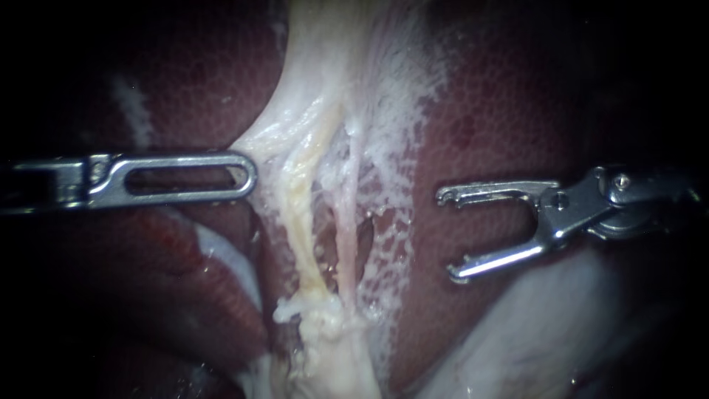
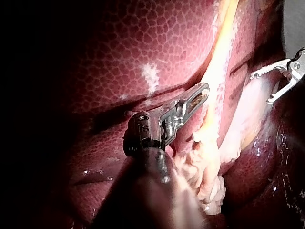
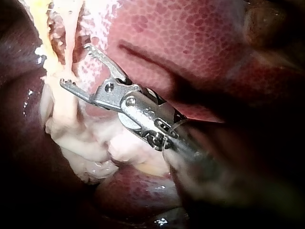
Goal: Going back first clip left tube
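Currently: my left instrument enters from the frame's left edge at mid-height. Its jaws lie together and hold the edge of the pale tissue just beside the left tube. That tube, yellowish, runs down the centre of the frame. I note a thinner pink tube just to its right. My right instrument sits right of centre over the liver, jaws spread wide and empty, tips pointing at the tubes, apart from them.
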`<act>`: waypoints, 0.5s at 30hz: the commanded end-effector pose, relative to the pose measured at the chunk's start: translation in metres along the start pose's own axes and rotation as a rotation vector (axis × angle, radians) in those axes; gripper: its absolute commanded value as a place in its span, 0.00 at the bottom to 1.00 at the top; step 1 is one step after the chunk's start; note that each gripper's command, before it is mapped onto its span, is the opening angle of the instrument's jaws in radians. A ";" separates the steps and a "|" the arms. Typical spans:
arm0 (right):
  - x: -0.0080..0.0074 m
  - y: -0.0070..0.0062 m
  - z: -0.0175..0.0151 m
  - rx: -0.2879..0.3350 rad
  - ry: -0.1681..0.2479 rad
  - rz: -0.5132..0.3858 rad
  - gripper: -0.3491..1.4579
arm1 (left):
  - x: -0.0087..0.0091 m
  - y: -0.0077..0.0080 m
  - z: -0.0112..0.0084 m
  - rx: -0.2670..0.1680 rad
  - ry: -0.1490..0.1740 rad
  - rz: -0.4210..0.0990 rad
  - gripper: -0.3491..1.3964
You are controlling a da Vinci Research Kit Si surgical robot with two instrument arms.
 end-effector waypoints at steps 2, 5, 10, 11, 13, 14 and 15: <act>-0.0001 0.0000 0.0000 0.000 -0.001 0.000 0.52 | 0.0004 0.0005 0.0005 -0.003 -0.004 0.004 0.00; -0.0001 0.0000 0.0000 0.000 -0.001 0.000 0.52 | 0.0013 0.0015 0.0015 0.004 -0.001 0.010 0.00; -0.0002 0.0000 -0.0001 0.000 -0.001 -0.001 0.52 | 0.0033 0.0021 0.0035 0.021 0.007 0.027 0.00; -0.0002 0.0000 -0.0001 0.001 -0.001 -0.001 0.52 | 0.0036 0.0021 0.0038 0.024 0.009 0.029 0.00; -0.0002 0.0000 -0.0001 0.001 -0.001 -0.001 0.52 | 0.0041 0.0021 0.0043 0.027 0.011 0.026 0.00; -0.0002 0.0000 -0.0001 0.001 -0.001 -0.001 0.52 | 0.0043 0.0021 0.0045 0.026 0.010 0.026 0.00; -0.0002 0.0000 -0.0001 0.001 -0.001 -0.001 0.52 | 0.0044 0.0021 0.0047 0.028 0.011 0.027 0.00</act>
